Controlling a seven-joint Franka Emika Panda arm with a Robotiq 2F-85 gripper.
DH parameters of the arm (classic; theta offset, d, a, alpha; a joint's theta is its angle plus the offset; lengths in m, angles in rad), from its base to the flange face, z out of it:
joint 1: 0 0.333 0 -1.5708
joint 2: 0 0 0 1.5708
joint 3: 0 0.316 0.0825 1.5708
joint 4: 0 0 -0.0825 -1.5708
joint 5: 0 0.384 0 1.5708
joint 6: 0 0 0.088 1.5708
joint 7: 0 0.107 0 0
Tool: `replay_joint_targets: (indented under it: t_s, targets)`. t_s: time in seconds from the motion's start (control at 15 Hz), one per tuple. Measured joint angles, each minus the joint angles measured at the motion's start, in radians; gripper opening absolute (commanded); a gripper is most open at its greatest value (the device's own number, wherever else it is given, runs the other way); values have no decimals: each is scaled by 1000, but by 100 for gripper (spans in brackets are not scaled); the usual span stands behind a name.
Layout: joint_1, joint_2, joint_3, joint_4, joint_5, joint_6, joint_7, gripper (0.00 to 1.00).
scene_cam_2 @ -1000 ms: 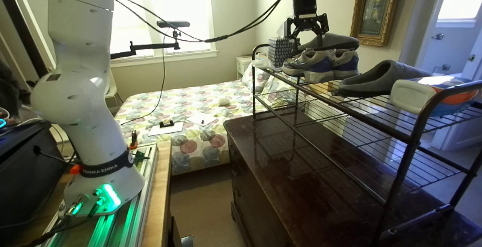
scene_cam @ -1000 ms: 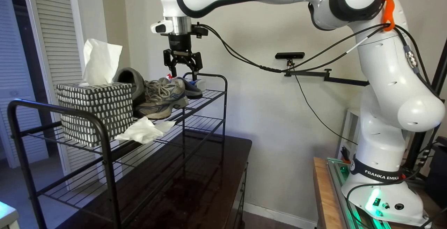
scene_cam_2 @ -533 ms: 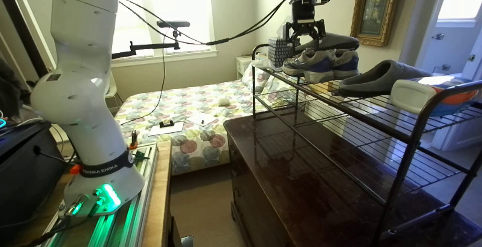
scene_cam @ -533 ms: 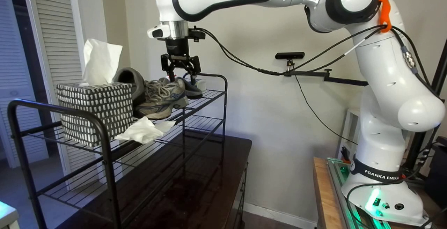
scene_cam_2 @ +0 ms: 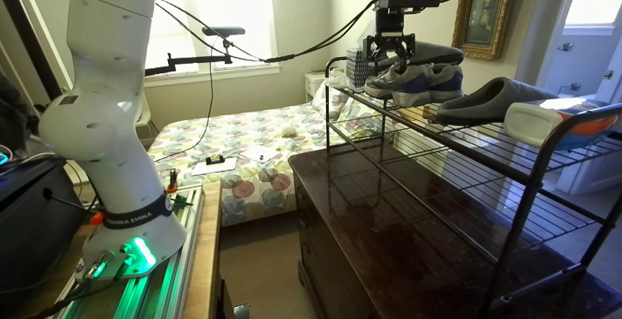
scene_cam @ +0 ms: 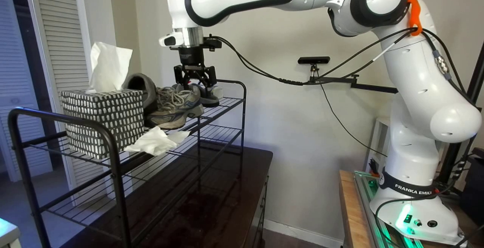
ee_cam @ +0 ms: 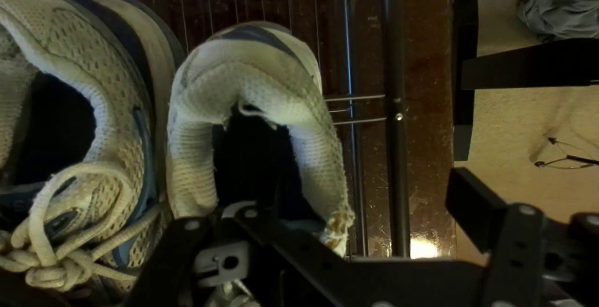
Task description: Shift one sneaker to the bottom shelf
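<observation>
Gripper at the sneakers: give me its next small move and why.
Probably lower the gripper slightly before closing: its jaws stand apart, and in the wrist view one appears at the opening of the sneaker nearer the shelf rail, the other outside that shoe, so a little more depth should help pinch its side wall.

White arm (scene_cam: 419,85) (trailing black cables (scene_cam: 291,82)), black hand (scene_cam: 197,87).

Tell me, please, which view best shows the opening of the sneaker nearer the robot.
The wrist view: it looks down into the sneaker, so much of its dark opening shows, though the front end is covered. Both exterior views show the sneaker's outside from a flatter angle, with little, if any, of the opening distinguishable.
</observation>
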Motion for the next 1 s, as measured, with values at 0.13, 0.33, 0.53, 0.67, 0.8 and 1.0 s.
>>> replay_joint_targets:
  t_s: [0.13,0.33,0.53,0.67,0.8,1.0]
  targets:
    - [-3,10,0,0,2,0,0,73]
    - [-4,30,-1,8,2,0,0,46]
    - [-2,43,0,22,2,0,0,25]
    - [-2,46,0,31,2,0,0,11]
    - [-1,47,0,37,2,0,0,1]
    - [-1,47,0,40,2,-4,0,3]
